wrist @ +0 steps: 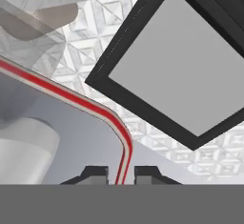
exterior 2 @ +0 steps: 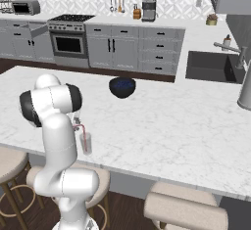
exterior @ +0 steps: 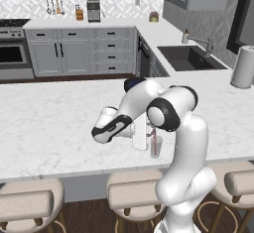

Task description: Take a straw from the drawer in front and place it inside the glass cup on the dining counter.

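Over at the table [exterior 2: 162, 121], the straw [wrist: 125, 137] is standing inside the glass cup [exterior 2: 86, 144], and the pincer [wrist: 120, 173] is sitting loosely around it, probably letting go.

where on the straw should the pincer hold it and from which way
On the top end of the straw that pokes above the rim of the glass cup, coming from the side: it stands steeply in the cup, so the lower part is walled in by glass.

the arm's white links leave in view the glass cup [exterior: 156, 146] and the straw's [exterior: 154, 140] upper end; whether the jaws touch the straw is unclear.
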